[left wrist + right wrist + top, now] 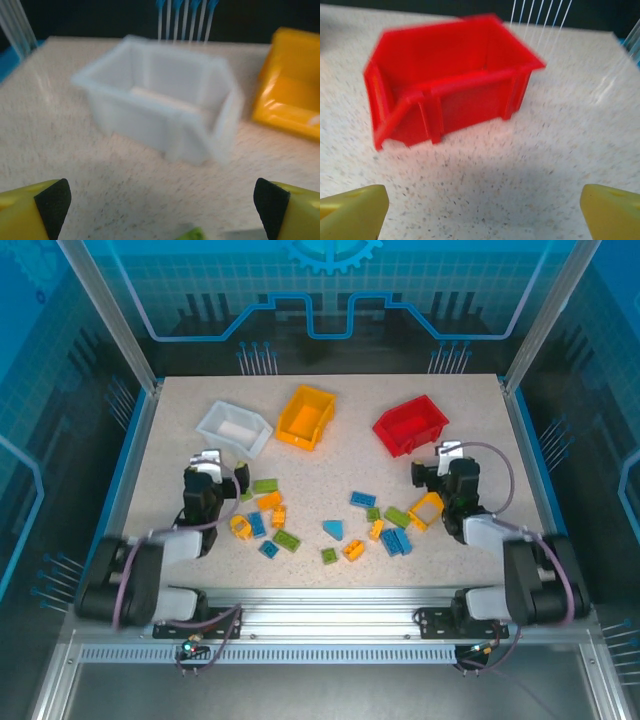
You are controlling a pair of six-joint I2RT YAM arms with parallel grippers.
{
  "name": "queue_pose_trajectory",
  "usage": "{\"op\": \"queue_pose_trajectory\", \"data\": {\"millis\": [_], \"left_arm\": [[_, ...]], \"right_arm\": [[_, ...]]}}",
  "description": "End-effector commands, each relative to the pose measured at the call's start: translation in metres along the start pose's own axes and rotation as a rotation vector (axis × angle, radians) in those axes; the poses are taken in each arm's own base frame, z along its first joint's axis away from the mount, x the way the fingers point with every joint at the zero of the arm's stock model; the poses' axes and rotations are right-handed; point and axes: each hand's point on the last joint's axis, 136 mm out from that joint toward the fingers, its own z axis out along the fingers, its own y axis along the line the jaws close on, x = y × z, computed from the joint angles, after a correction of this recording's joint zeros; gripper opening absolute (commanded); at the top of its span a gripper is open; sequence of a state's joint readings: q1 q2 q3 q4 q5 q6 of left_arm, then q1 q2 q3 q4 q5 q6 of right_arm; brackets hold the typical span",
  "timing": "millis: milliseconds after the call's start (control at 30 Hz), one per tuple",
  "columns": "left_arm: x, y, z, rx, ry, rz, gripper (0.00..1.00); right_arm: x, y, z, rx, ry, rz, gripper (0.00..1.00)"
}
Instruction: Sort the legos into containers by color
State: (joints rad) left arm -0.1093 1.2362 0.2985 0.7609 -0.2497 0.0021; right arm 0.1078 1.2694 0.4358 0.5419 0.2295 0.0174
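Small plastic toy bricks (333, 529) in lime green, blue and orange-yellow lie scattered on the speckled bench (330, 465) between the arms. The left hand (162, 200) is spread wide and empty, facing the white plastic bin (160, 107). The right hand (485, 207) is likewise wide and empty before the red plastic bin (450, 80).

L gripper (162, 202) jaws wide apart; R gripper (485, 207) same, arms reaching fwd

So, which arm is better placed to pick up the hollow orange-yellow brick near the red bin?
Right, I think. The right gripper is open and sits just beside that brick; the left gripper is far off, facing the white bin.
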Motion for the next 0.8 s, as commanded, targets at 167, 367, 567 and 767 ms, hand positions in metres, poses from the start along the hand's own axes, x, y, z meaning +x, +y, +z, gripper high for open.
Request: {"op": "queue_pose_trajectory", "data": {"millis": [167, 367, 567, 767], "left_arm": [[-0.101, 0.011, -0.098, -0.168, 0.088, -0.503, 0.99], [-0.058, 0.006, -0.073, -0.193, 0.525, -0.676, 0.99], [-0.030, 0.006, -0.025, -0.274, 0.746, -0.649, 0.99], [-0.009, 0.008, 0.021, -0.314, 0.787, -0.663, 0.93]], "right_arm": [[-0.125, -0.003, -0.114, -0.014, -0.001, 0.624, 1.00], [-0.130, 0.082, -0.087, -0.225, 0.243, 0.541, 0.83], [-0.117, 0.181, -0.032, -0.335, 0.460, 0.406, 0.81], [-0.092, 0.238, 0.037, -0.372, 0.601, 0.426, 0.77]]}}
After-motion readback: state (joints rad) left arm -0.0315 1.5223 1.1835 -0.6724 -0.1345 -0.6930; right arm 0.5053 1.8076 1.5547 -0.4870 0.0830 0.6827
